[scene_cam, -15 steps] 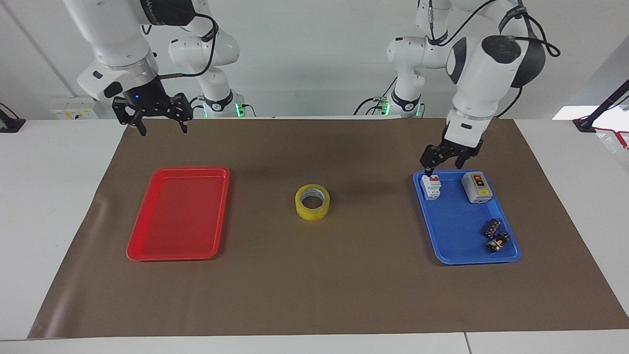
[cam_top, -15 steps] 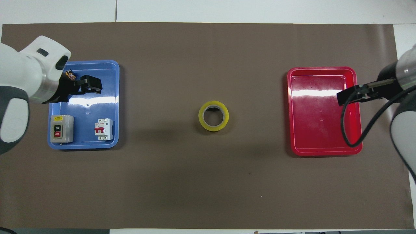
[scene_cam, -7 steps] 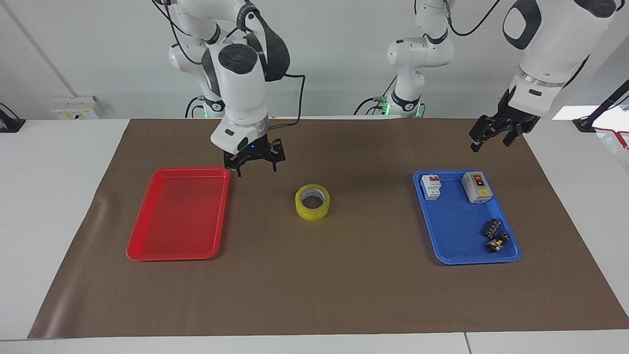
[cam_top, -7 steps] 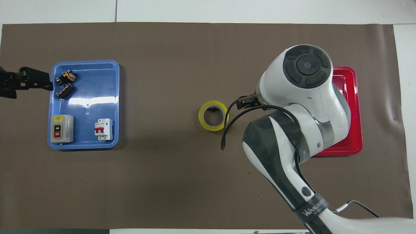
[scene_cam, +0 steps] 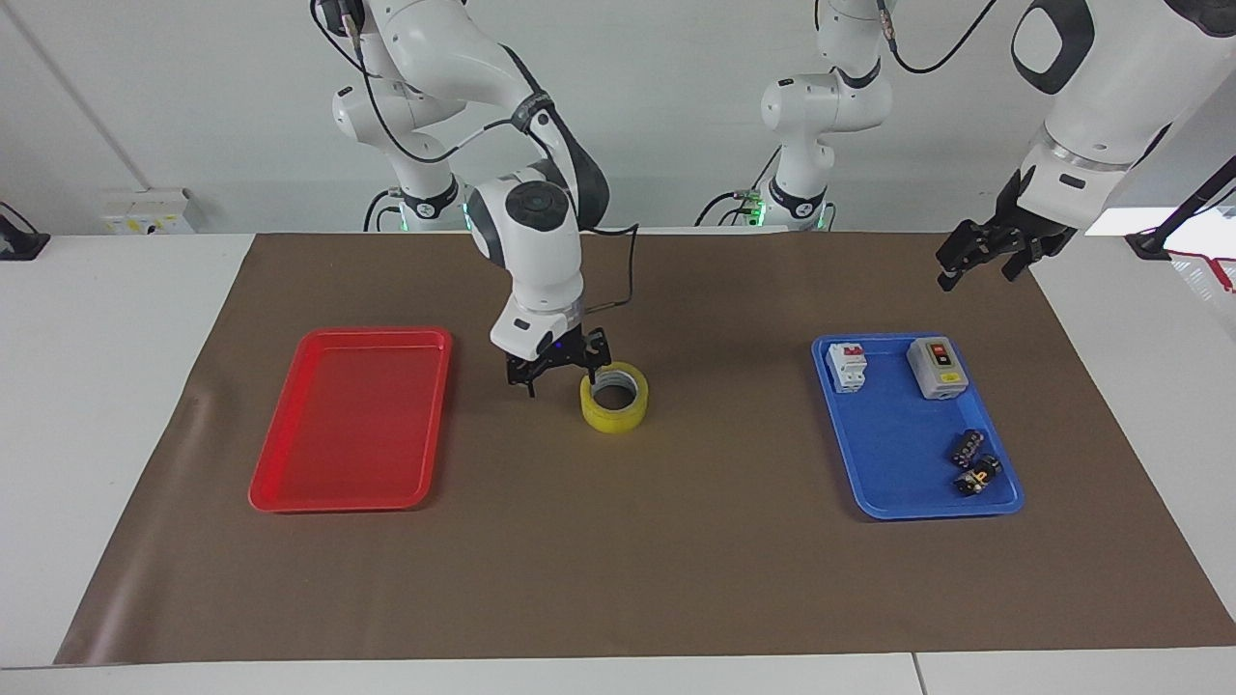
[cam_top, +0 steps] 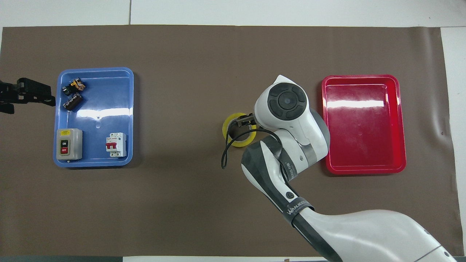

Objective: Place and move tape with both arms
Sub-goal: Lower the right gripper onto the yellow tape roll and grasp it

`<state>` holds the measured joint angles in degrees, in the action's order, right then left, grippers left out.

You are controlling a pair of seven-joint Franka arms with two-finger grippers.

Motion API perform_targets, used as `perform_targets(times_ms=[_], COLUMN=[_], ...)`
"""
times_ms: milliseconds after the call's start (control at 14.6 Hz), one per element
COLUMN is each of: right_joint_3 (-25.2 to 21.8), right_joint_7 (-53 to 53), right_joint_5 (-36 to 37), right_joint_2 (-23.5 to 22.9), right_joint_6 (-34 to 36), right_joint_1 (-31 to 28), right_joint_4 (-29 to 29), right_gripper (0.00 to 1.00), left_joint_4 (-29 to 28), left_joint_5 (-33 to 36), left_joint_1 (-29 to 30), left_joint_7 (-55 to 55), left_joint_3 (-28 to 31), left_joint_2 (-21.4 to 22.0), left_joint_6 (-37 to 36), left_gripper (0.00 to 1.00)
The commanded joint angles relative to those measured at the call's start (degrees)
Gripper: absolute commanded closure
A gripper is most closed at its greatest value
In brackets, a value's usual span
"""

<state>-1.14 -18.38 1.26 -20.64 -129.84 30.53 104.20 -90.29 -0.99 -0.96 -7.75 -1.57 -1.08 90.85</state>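
Tape [scene_cam: 614,397] lies flat on the brown mat [scene_cam: 618,579], mid-table, between the red tray [scene_cam: 352,417] and the blue tray [scene_cam: 893,454], well apart from both.

Red tray sits toward the right arm's end. Blue tray, toward the left arm's end, carries a white breaker [scene_cam: 848,367] and a grey on/off switch box [scene_cam: 937,367] at its robot-side edge, plus two small dark parts [scene_cam: 973,461] at the edge farther from the robots. Two small white arms with green-lit bases [scene_cam: 801,208] stand at the table's robot end.

Right gripper [scene_cam: 560,373] is low, at the tape's rim on the red-tray side, jaws spread, holding nothing. One finger [scene_cam: 595,359] is at the roll's upper edge, the other [scene_cam: 529,382] over the mat beside it. Whether it touches the roll I cannot tell.

Left gripper [scene_cam: 980,259] hangs high over the mat's side edge, off the blue tray, fingers apart, empty; this arm waits.

Facing view shows the whole roll and the gripper's height. Overhead, the right arm's wrist and cable cover part of the tape [cam_top: 238,130] and most of the right gripper [cam_top: 244,122]; the left gripper [cam_top: 34,98] shows only at the frame's edge beside the blue tray [cam_top: 94,160]. Overhead reads the switch box's [cam_top: 68,144] ON/OFF labels.
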Motion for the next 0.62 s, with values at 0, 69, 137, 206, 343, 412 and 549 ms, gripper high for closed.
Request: perform_targets(times_ms=[0,69,137,206,343,412,549], right_joint_3=[-0.17,-0.09,0.00,0.00,0.00,0.09,0.09], right_joint_7=[-0.26,-0.25,-0.25,-0.25,0.18,0.88,2.73], right_joint_5=[-0.64,-0.64,-0.64,-0.64,-0.73,-0.73,-0.73], right_joint_2=[-2.29,-2.90,-3.26,-3.44,-3.44,-3.26,-2.65], right_joint_6=[-1.38,-2.34,-4.26,-5.76,-6.92,-8.31,-11.22], right_joint_1=[0.23,0.58,1.11,1.11,1.02,1.11,1.11], right_joint_4=[-1.10,-0.67,0.47,0.74,1.97,3.54,6.62], right_gripper=[0.00,0.00,0.00,0.00,0.00,0.00,0.00], left_joint_4=[-0.94,-1.20,-1.20,-1.11,-1.81,-1.99,-2.08], left_joint_5=[-1.12,-1.12,-1.04,-1.03,-0.95,-0.95,-0.95], left_joint_1=[0.61,0.69,0.69,0.69,0.69,0.69,0.69], left_joint_7=[1.77,2.82,3.96,4.84,4.85,4.85,4.85], left_joint_3=[-0.27,-0.27,-0.27,-0.27,-0.27,-0.27,-0.27], left_joint_2=[0.73,0.81,0.82,0.99,1.95,2.22,2.57], left_joint_6=[-0.68,-0.59,-0.94,-1.11,-1.55,-1.55,-1.99], left_gripper=[0.00,0.00,0.00,0.00,0.00,0.00,0.00])
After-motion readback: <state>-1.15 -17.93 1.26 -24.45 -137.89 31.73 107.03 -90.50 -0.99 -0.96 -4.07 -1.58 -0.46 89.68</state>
